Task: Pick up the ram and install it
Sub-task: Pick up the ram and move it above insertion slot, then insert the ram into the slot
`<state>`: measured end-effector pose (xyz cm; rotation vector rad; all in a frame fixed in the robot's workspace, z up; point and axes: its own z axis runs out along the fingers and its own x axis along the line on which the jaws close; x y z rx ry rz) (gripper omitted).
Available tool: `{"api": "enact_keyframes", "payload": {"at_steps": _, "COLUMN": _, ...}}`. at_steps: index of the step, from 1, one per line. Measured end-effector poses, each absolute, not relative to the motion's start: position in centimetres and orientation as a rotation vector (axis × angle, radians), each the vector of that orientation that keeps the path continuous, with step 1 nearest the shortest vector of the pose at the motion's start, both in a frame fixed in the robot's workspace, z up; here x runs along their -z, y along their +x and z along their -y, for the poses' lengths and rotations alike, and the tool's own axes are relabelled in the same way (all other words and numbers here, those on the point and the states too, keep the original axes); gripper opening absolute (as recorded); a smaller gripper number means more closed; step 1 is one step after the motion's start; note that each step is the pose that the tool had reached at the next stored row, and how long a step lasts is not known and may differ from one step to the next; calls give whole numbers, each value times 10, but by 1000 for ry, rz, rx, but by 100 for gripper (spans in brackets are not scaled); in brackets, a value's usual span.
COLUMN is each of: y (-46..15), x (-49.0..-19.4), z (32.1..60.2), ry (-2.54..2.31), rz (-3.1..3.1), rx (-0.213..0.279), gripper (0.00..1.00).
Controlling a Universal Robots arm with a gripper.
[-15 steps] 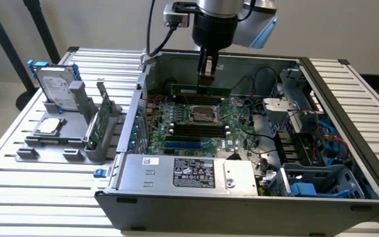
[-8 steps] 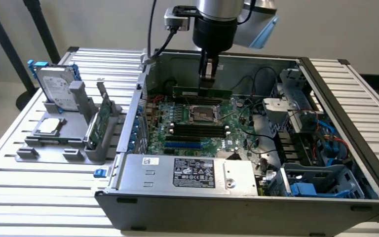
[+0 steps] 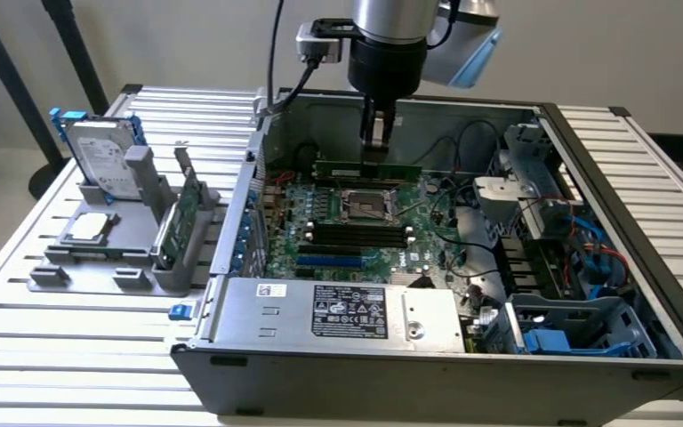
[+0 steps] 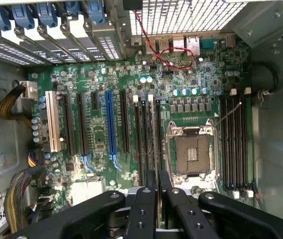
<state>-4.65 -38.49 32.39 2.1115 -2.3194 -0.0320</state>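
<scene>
The gripper (image 3: pixel 376 151) pinches the ram (image 3: pixel 348 168) near its middle, so the stick hangs level right under the fingers, low over the motherboard (image 3: pixel 317 209) and just behind the socket (image 3: pixel 372 205).

the exterior view looks down at a slant from above and in front of the open computer case (image 3: pixel 437 356). it stands far enough back to take in the whole case, the slatted counter (image 3: pixel 68 329) and the lower part of the arm (image 3: pixel 389 36). the wrist view sits on the arm above the case and faces straight down past the claw (image 4: pixel 157 179), close over the motherboard (image 4: pixel 101 84). both views share the motherboard (image 3: pixel 306 191), its cpu socket (image 3: pixel 365 206) (image 4: pixel 194 152) and the black memory slots (image 3: pixel 354 236) (image 4: pixel 146 134).
</scene>
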Motion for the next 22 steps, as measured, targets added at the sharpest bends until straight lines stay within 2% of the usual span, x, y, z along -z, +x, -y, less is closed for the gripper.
{"api": "enact_keyframes", "payload": {"at_steps": 14, "y": -47, "x": -324, "z": 385, "ry": 2111, "rz": 2319, "rx": 31, "gripper": 14}}
{"api": "enact_keyframes", "payload": {"at_steps": 22, "y": -47, "x": -311, "z": 385, "ry": 2109, "rz": 2318, "rx": 27, "gripper": 14}}
